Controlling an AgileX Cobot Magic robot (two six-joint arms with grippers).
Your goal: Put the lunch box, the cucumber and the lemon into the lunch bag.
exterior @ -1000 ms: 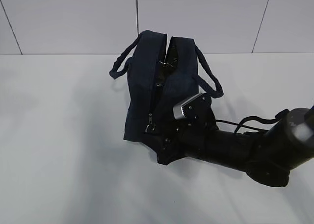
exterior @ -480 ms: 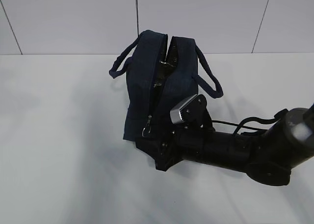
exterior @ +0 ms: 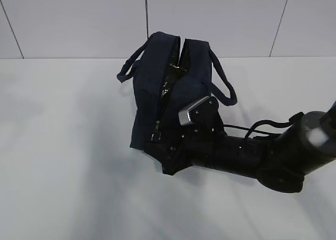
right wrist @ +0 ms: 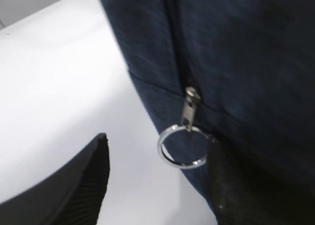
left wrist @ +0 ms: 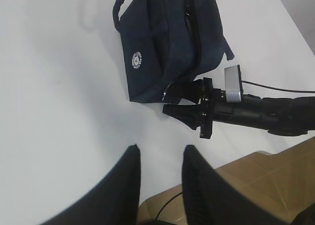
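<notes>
Exterior view: the navy fabric lunch bag (exterior: 168, 87) stands far-centre on the white desk (exterior: 63, 161), its top gaping on a glossy dark lining; the contents are hidden. The right end effector (exterior: 167, 155) sits at its near end, fingertips lost against dark cloth.

Left wrist view: a round white logo (left wrist: 136, 60), lettering unreadable. The left end effector (left wrist: 160, 185) hangs parted and empty.

Right wrist view: ribbed fingers (right wrist: 74, 185) spread apart, one beside the metal ring pull (right wrist: 181, 147).

table (exterior: 63, 145): plain white top. wall (exterior: 79, 19): pale panels with dark seams, along far edge. floor (left wrist: 256, 176): tan, beyond near edge.
</notes>
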